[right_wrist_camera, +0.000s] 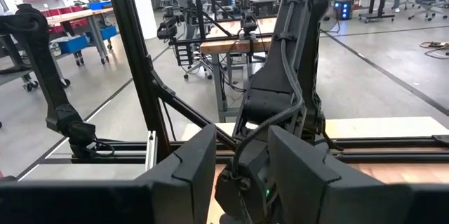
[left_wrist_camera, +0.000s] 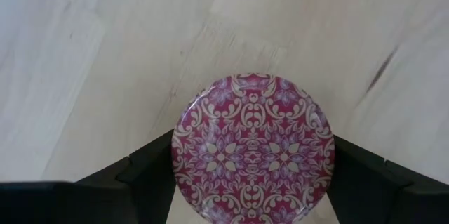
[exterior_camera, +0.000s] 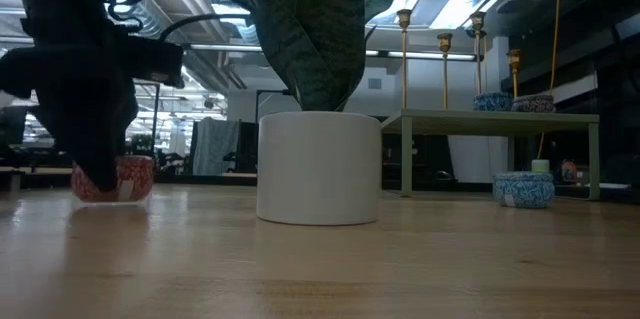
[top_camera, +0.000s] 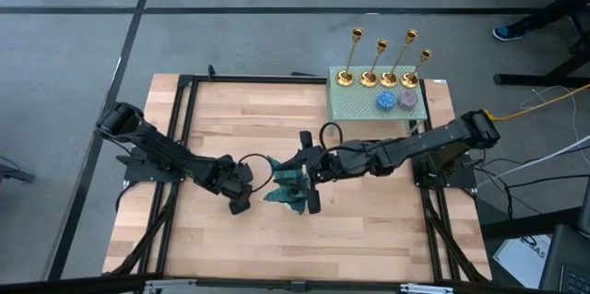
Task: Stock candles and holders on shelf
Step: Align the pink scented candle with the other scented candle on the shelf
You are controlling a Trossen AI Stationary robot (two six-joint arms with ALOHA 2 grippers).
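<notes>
1. Pale green perforated-metal shelf (top_camera: 398, 117) stands at the far right part of the wooden tabletop (top_camera: 277, 128).
2. Four slim shiny gold candlestick holders (top_camera: 378, 59) stand upright in a row along the shelf's far edge; in the low view they rise above the shelf top (exterior_camera: 500, 115).
3. Two small round pucks sit on the shelf top just in front of the holders: a blue speckled candle (top_camera: 385, 101) and a mauve-grey candle (top_camera: 407, 100), side by side, close together.
4. Low view shows another blue speckled candle (exterior_camera: 523, 188) on the table in front of the shelf.
5. Left gripper (top_camera: 241, 186) is low over the table centre-left; its dark fingers (left_wrist_camera: 147, 171) sit on either side of a round pink patterned candle (left_wrist_camera: 253, 147), wide spread, flanking it closely. They press it.
6. In the low view that pink candle (exterior_camera: 112, 179) rests on the table beneath the dark left arm.
7. Right gripper (top_camera: 312, 183) reaches to the table centre, right by a teal spiky plant ornament (top_camera: 288, 188) in a white round pot (exterior_camera: 319, 167). Its fingers (right_wrist_camera: 186, 168) stand apart with a gap, nothing between them.
8. Left and right grippers are near each other, plant between them.
</notes>
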